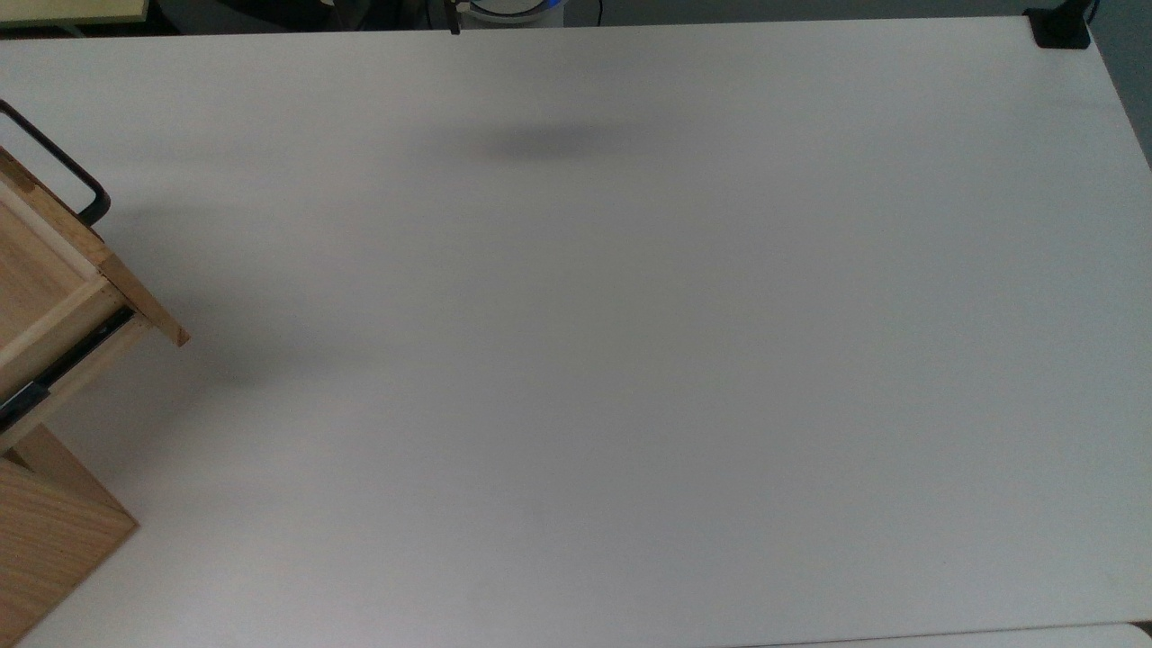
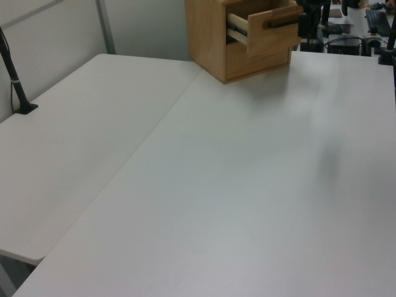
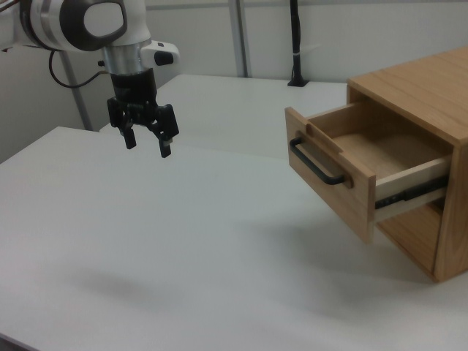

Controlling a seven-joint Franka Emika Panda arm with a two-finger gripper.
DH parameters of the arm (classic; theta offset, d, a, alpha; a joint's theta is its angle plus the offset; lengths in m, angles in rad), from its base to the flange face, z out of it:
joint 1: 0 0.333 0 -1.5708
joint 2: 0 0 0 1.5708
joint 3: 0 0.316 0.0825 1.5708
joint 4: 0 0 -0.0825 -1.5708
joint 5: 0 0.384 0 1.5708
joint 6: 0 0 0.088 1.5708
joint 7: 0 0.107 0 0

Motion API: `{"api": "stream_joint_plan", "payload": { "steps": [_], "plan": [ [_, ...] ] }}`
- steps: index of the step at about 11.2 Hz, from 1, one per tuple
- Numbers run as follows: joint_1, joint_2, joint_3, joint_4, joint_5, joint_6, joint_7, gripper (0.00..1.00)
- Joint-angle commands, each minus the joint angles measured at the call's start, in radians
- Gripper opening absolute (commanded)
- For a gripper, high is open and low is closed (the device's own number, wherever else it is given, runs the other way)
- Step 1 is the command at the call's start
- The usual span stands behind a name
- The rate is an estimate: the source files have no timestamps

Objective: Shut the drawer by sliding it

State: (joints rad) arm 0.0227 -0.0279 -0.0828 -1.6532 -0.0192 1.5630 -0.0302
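The light wood drawer (image 3: 344,164) stands pulled well out of the oak cabinet (image 3: 431,95), its inside bare. A thin black bar handle (image 3: 316,162) runs across its front and a black rail (image 3: 406,196) shows along its side. In the top view the drawer (image 1: 54,270) juts in from the top view's left edge, handle (image 1: 63,162) leading. The left view has the drawer (image 2: 269,28) at the far end of the table. My gripper (image 3: 148,142) hangs open and holds nothing, high above the table and well off to the right view's left of the drawer.
The white table (image 1: 630,360) spreads wide between gripper and cabinet. A black pole (image 3: 296,44) on a clamp stands at the far table edge behind the cabinet. A black clamp base (image 1: 1062,31) sits at the top view's upper right corner.
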Motion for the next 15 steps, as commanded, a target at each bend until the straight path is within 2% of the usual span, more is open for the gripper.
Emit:
{"api": "stream_joint_plan", "payload": {
  "steps": [1,10,12,13,15],
  "plan": [
    [-0.024,0.028,-0.024,0.022,0.001,0.041,-0.046,1.00],
    [-0.038,0.029,-0.025,0.026,0.002,0.042,-0.043,1.00],
    [-0.059,0.028,-0.025,0.026,0.027,0.035,-0.040,0.86],
    [-0.069,0.026,-0.025,0.026,0.036,0.032,-0.040,0.71],
    [-0.073,0.028,-0.023,0.026,0.045,0.029,-0.036,0.30]
  ]
}}
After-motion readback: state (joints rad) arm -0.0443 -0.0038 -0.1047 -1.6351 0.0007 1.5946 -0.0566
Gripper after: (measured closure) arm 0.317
